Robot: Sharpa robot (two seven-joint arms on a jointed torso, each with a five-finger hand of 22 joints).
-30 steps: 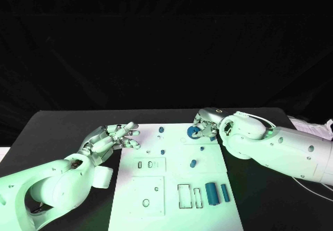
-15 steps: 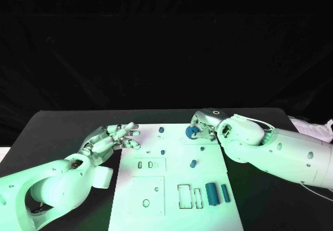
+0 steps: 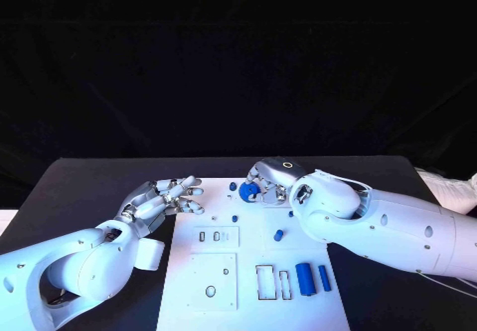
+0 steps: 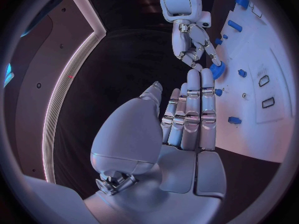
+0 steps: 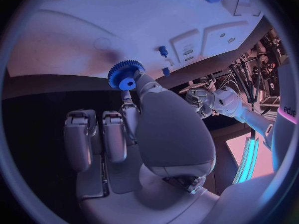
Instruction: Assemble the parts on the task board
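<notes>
Here the blue gear (image 5: 125, 75) sits pinched in the right hand's (image 3: 267, 185) fingers (image 5: 129, 103)

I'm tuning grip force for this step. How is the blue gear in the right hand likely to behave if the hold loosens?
The blue gear looks rigid and probably light for its size. Its toothed rim should give the right hand some bite, so it is unlikely to slide out. Being round, it would probably roll on edge if dropped on the task board.

The bench (image 3: 89, 179) is black and the board (image 3: 254, 276) is white. The gear (image 5: 125, 74) and the small parts (image 3: 311, 278) on the board are blue. Both arms are white, with a silver left hand (image 3: 164, 196) and right hand (image 3: 267, 186).
</notes>
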